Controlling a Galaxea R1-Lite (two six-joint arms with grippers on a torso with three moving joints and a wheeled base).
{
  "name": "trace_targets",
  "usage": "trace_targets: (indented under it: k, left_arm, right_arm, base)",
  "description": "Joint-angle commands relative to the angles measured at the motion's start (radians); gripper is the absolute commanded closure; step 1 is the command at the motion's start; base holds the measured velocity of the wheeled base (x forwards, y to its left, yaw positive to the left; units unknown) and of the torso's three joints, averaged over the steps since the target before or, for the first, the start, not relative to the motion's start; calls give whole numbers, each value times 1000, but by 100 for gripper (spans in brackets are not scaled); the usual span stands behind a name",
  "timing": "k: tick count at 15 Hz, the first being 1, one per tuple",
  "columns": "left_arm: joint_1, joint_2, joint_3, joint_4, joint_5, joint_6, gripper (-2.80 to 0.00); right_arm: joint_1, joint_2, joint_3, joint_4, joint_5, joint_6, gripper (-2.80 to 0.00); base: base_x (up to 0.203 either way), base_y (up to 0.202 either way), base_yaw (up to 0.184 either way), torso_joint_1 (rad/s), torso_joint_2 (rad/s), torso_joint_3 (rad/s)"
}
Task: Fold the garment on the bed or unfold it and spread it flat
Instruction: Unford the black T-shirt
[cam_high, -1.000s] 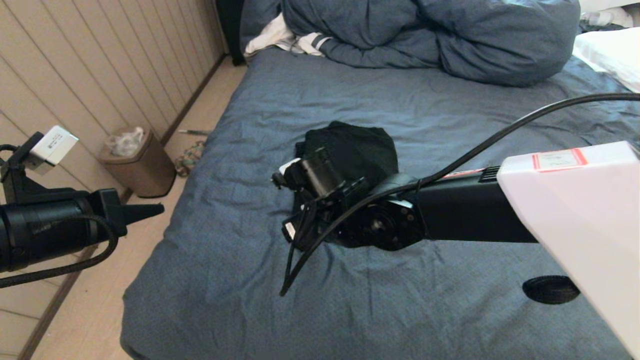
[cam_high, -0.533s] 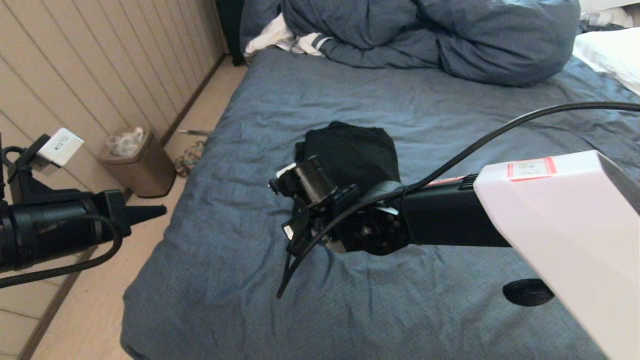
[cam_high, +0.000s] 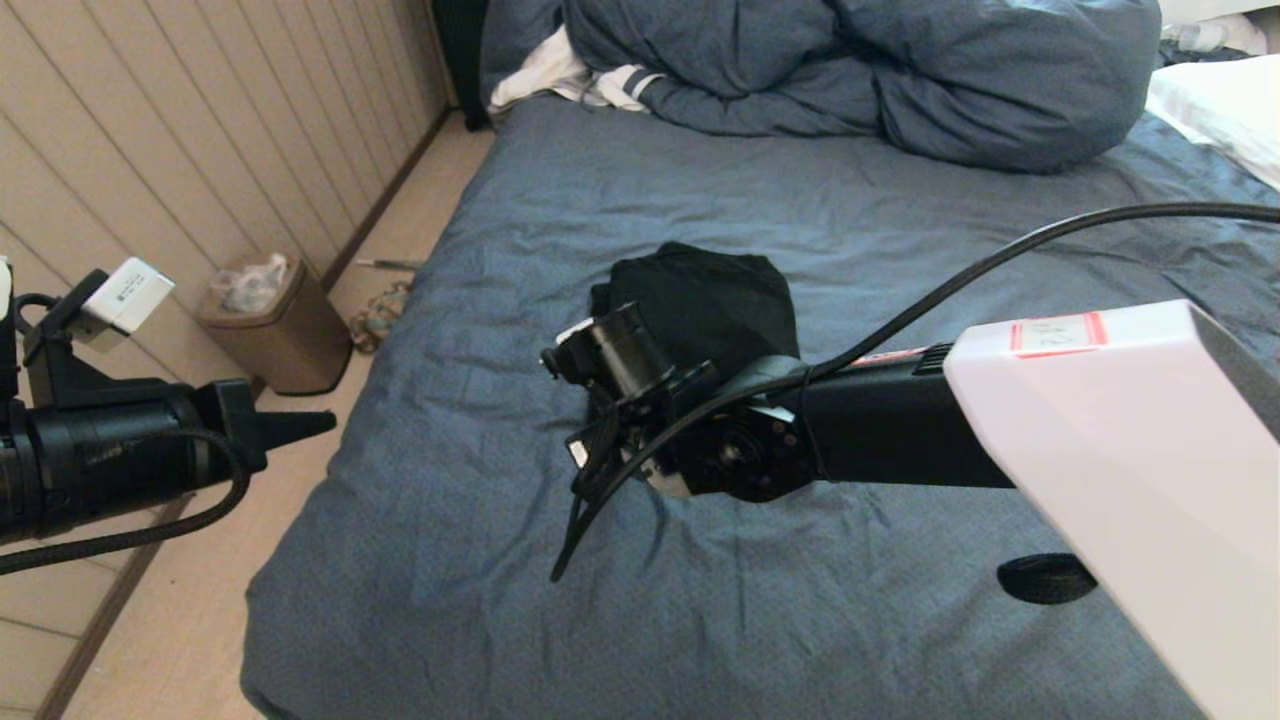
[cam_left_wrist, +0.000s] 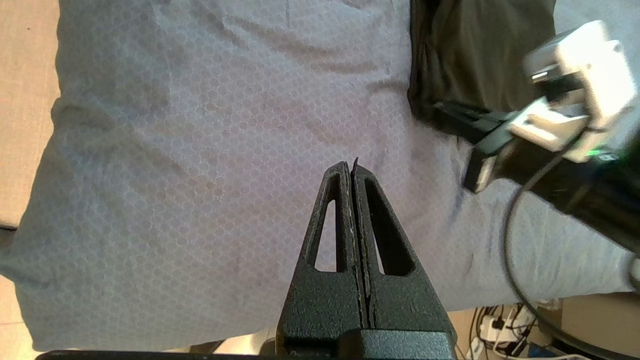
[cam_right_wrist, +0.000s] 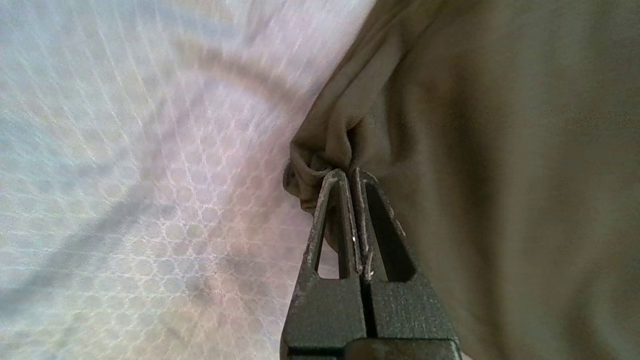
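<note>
- The garment (cam_high: 710, 300) is seen lying as a compact black bundle on the bed (cam_high: 480, 520), about midway across the mattress and well short of the bunched duvet (cam_high: 900, 70) at the far end
- The right gripper (cam_right_wrist: 348, 175) is pressed down at the bundle's near edge; its jaws are closed together with a small pucker of the black cloth pinched at the tips, as shown in the right wrist view
- The left gripper (cam_left_wrist: 351, 167) is held off the near left side of the bed, well apart from the garment, closed and holding nothing
- The step in hand is judged to be the taking of a first hold on the bundle's edge, with unfolding and spreading not yet begun
- For the next move, the pinched edge would need to be lifted and drawn away from the bundle so that the layers open; since only a small fold is caught at the very tips, a slow pull is called for, or the thin cloth may slip free
</note>
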Motion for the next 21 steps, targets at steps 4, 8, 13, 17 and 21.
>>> trace_targets:
  k: [4, 8, 13, 17, 21]
  left_arm:
    - [-2, -11, -4, -1, -4, -2, 0]
    - [-3, -10, -12, 0, -6, -1, 0]
    - [-30, -2, -23, -1, -3, -2, 0]
    - [-38, -1, -20, 0, -3, -3, 0]
    - [-45, 1, -12, -1, -4, -6, 0]
  right_arm:
    - [-12, -188, 18, 3, -12, -5, 0]
    - [-134, -266, 63, 2, -11, -5, 0]
    - [-391, -331, 153, -23, -4, -5, 0]
    - [-581, -370, 334, -151, 2, -37, 0]
    - [-726, -407, 573, -345, 13, -62, 0]
  base:
    - [0, 0, 0, 0, 0, 0]
    - [0, 0, 0, 0, 0, 0]
    - [0, 0, 0, 0, 0, 0]
    - [0, 0, 0, 0, 0, 0]
    - [0, 0, 0, 0, 0, 0]
